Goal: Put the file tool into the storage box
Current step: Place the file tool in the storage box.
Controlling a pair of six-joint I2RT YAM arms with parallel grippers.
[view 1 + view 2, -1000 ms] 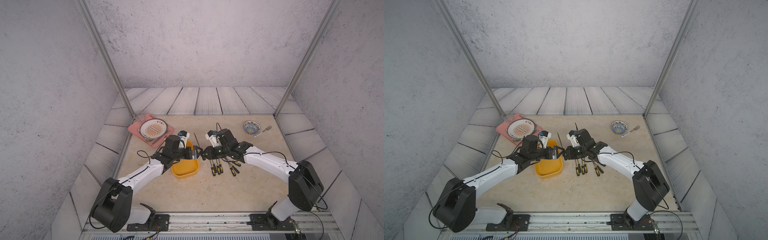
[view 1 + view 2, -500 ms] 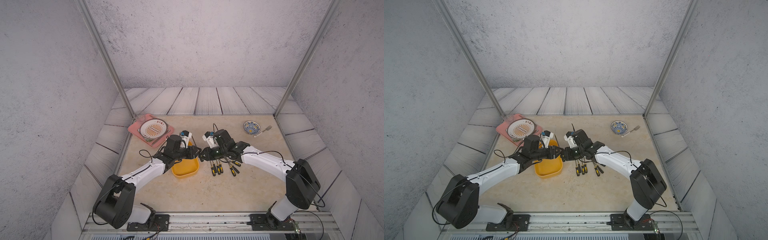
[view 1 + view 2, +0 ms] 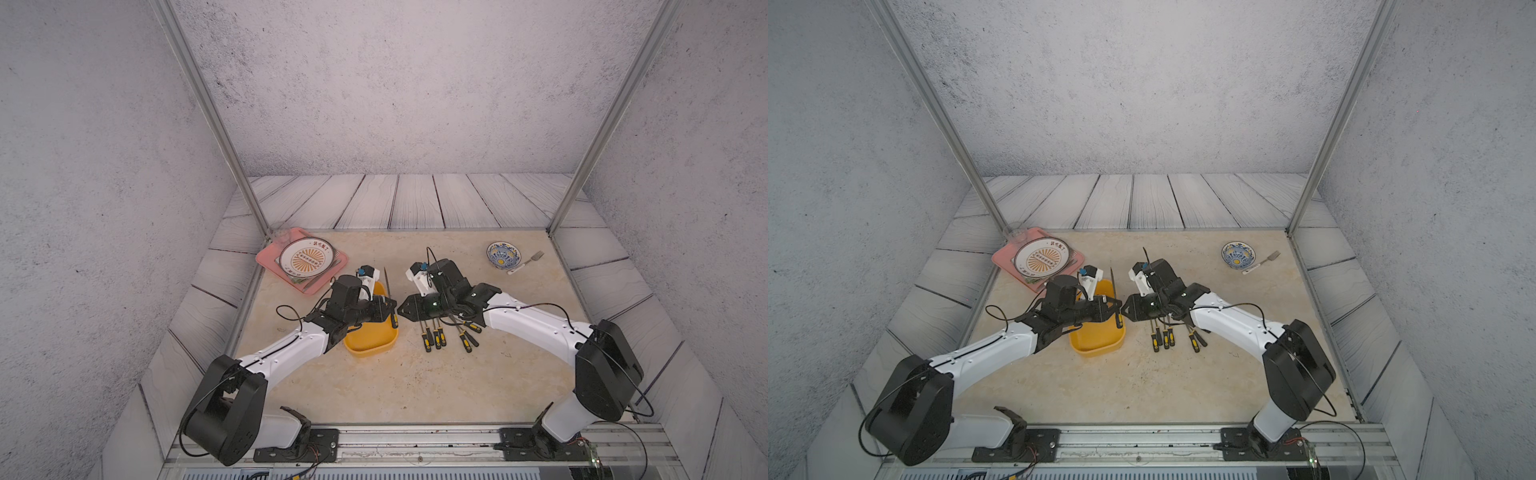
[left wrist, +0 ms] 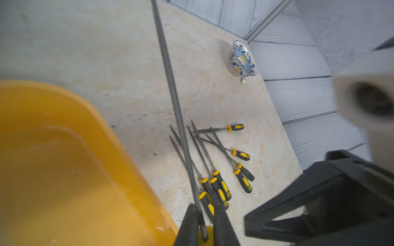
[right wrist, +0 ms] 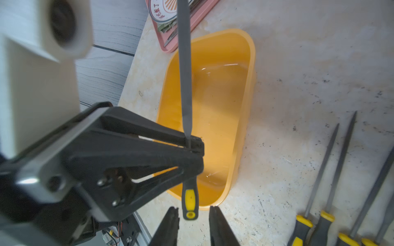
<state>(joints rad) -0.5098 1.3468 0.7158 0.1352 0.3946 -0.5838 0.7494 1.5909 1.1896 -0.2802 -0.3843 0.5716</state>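
Ok so you're sitting mid-handoff here. Your left gripper [image 5: 194, 147] is clamping the file tool [image 5: 184, 64] on the thin neck where the blade is meeting the black-and-yellow handle, so lefty is the one carrying it. Your right gripper [image 5: 193, 210] is sitting with its jaws apart either side of the handle's butt, with gaps showing on both sides. I'm reading that one as loose and gripping nothing.

The file is hanging in the air over the storage box [image 3: 371, 348]. The box is sitting on the bench left of middle, between the pink tray [image 3: 268, 257] in the far left corner and the near edge.

The bit that matters: the file's long axis is running near edge to far edge, handle toward the near edge, pretty much lining up with the box's long side. It's looking like it's riding over the rim that faces the loose files [image 3: 436, 336]. So I'm guessing you're needing a small nudge leftward plus a drop, with no turning.

Stuff I'm not making out: the tip is getting cut off in both wrist views, and the left arm is covering much of the box in both top views. I can't tell how high the file is floating.
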